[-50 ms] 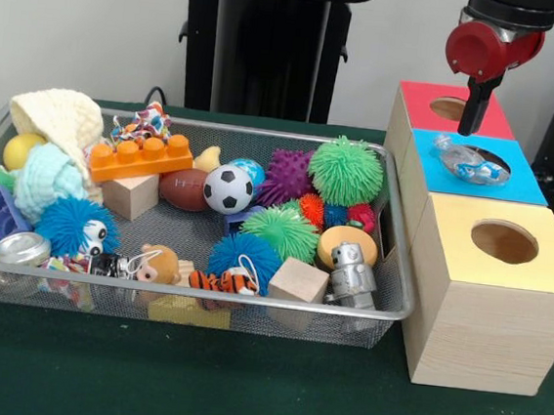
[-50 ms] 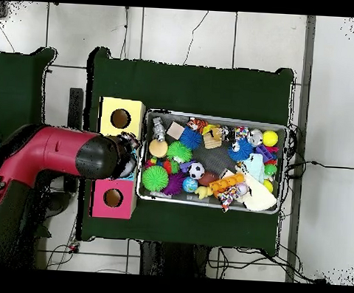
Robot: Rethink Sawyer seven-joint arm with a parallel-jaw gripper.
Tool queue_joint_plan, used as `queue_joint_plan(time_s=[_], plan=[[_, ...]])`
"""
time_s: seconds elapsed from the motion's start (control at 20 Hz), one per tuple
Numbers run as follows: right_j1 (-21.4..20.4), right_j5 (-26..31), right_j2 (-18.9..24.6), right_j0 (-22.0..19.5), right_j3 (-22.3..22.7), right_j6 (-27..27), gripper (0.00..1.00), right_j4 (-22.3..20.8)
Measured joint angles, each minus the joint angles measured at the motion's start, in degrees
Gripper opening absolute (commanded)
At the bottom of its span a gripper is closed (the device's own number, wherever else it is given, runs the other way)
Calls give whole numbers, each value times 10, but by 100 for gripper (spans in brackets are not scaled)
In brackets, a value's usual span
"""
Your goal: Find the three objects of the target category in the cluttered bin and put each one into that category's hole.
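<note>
Blue is the colour of the middle box top, and a clear shiny toy with blue bits lies across its round hole. It has not dropped in yet. The gripper hangs just above the toy, and it is clenched with nothing in it. I think the toy needs a soft push down in the middle so it slips through and does not slide off the edge.

The red box and the yellow box each have a hole that looks empty. The wire bin is packed with toys: a soccer ball, a brown football, a green spiky ball, an orange block, wooden cubes, a silver robot and a little tiger.
</note>
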Motion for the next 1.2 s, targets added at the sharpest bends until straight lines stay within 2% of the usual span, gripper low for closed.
queue_joint_plan(time_s=[0.7,1.2], plan=[[-1,0,0,0,0,0,0,4],[2,0,0,0,0,0,0,34]])
